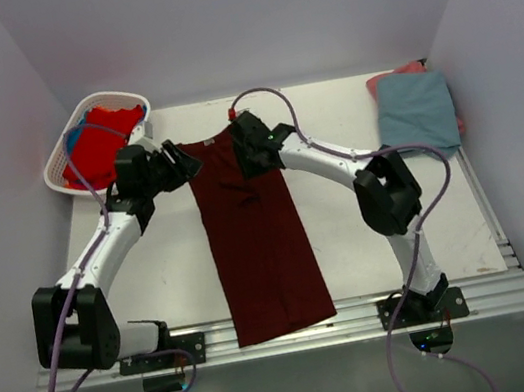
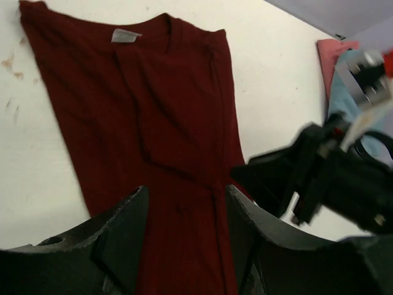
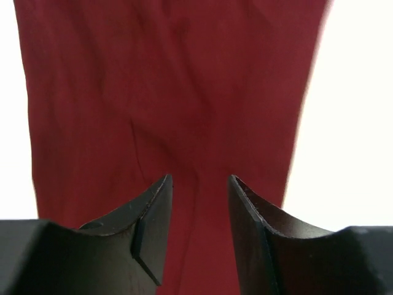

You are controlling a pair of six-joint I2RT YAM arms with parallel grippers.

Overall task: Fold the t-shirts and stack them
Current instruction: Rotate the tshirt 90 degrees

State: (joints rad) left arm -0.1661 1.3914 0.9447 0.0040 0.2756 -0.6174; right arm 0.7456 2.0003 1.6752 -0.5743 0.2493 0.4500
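Note:
A dark maroon t-shirt (image 1: 259,247) lies flat on the white table, folded into a long narrow strip with its collar at the far end. It fills the middle of the left wrist view (image 2: 153,123) and much of the right wrist view (image 3: 172,92). My left gripper (image 1: 185,161) hovers over the shirt's far left corner, open and empty (image 2: 187,196). My right gripper (image 1: 253,157) hovers over the far right part, open and empty (image 3: 199,184). Folded grey-blue (image 1: 417,111) and salmon pink (image 1: 399,71) shirts are stacked at the far right. A bright red shirt (image 1: 109,132) and a blue one (image 1: 75,137) lie in the basket.
A white slatted basket (image 1: 65,175) stands at the far left corner. Grey walls close in the table on three sides. A metal rail (image 1: 295,327) runs along the near edge, and the shirt's hem hangs over it. The right arm shows in the left wrist view (image 2: 331,178).

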